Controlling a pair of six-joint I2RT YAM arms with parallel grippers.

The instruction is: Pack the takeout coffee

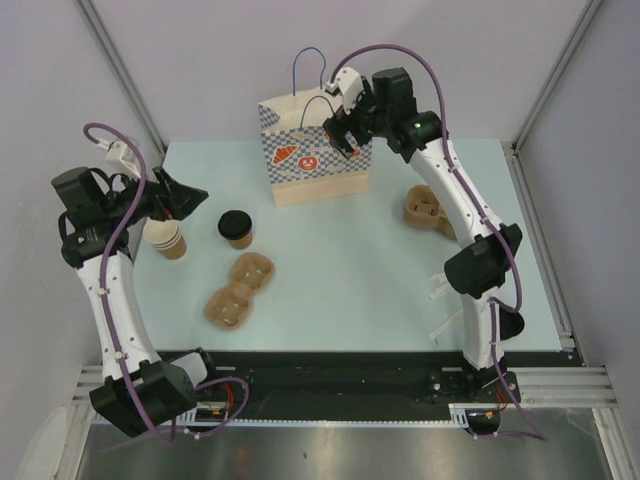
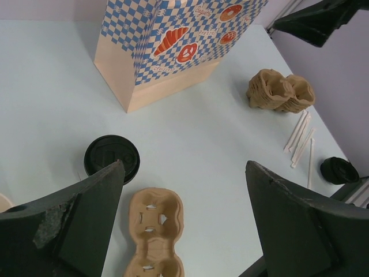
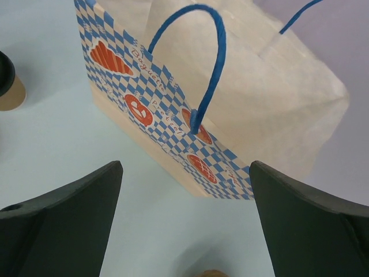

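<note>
Looking from above: one pale blue table (image 1: 350,285), grey walls (image 1: 50,90), one paper bag (image 1: 318,152), one takeout coffee (image 1: 236,228) left of centre. Left wrist: left gripper (image 2: 184,168) spread near the takeout coffee. Right wrist: right gripper (image 3: 184,166) spread over the paper bag.

The left arm (image 1: 112,292) rises from its base and folds inward at the elbow. The left pincer (image 1: 188,196) points rightward, jaws spread wide and empty. The right arm (image 1: 462,205) stretches far forward. The right pincer (image 1: 343,128) tilts downward, jaws wide apart and gripping nothing.
</note>
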